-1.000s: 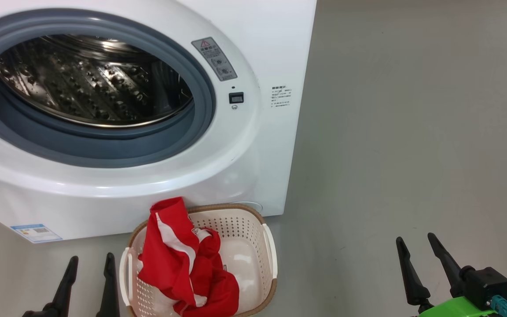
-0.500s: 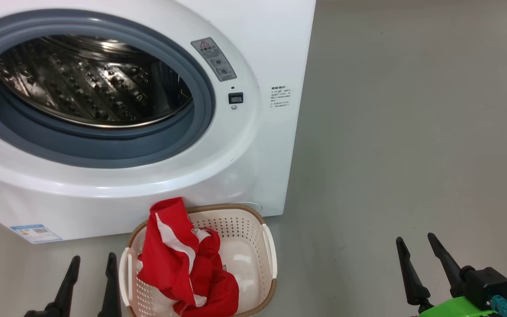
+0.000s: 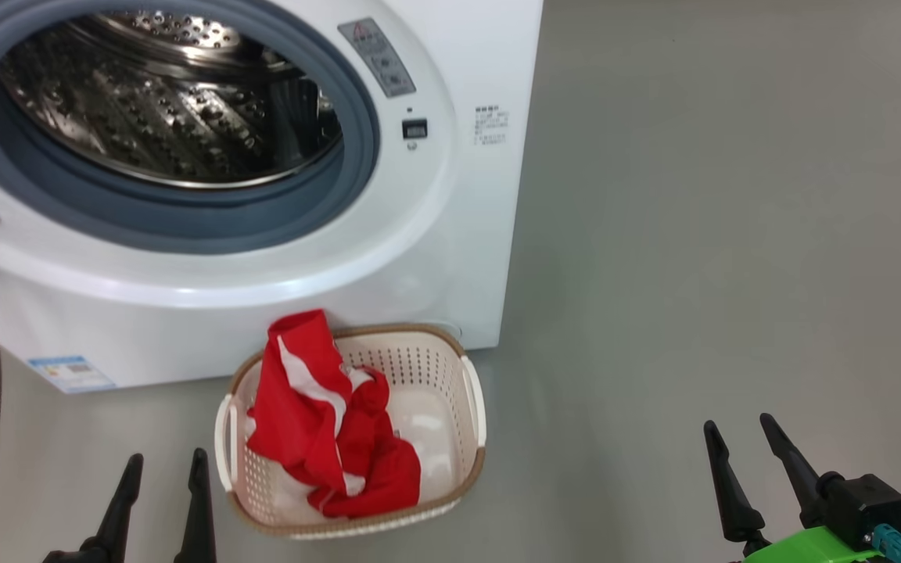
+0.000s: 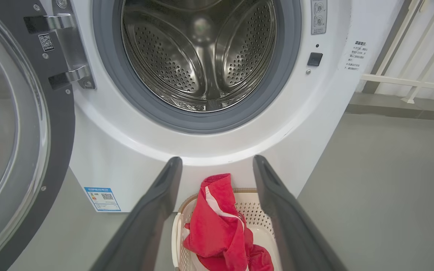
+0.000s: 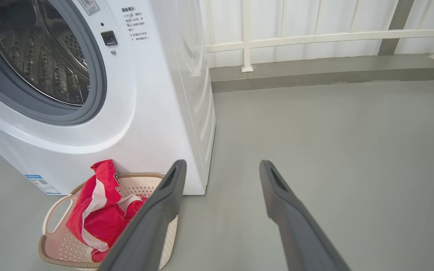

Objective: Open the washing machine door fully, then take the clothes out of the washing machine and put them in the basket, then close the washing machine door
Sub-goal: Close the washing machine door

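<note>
The clothes [image 3: 325, 422] lie heaped in the basket [image 3: 472, 391], one red fold draped over its far rim, so unloading looks done. The basket sits on the floor [image 3: 693, 234] just below the washing machine [image 3: 450, 258], a short drop from the drum [image 4: 202, 56], which looks empty. The door [image 4: 57, 124] hangs wide open at the left. The left fingers [image 3: 118, 500] and right fingers [image 3: 726, 485] are spread wide and hold nothing, free for what is probably next, closing the door.
</note>
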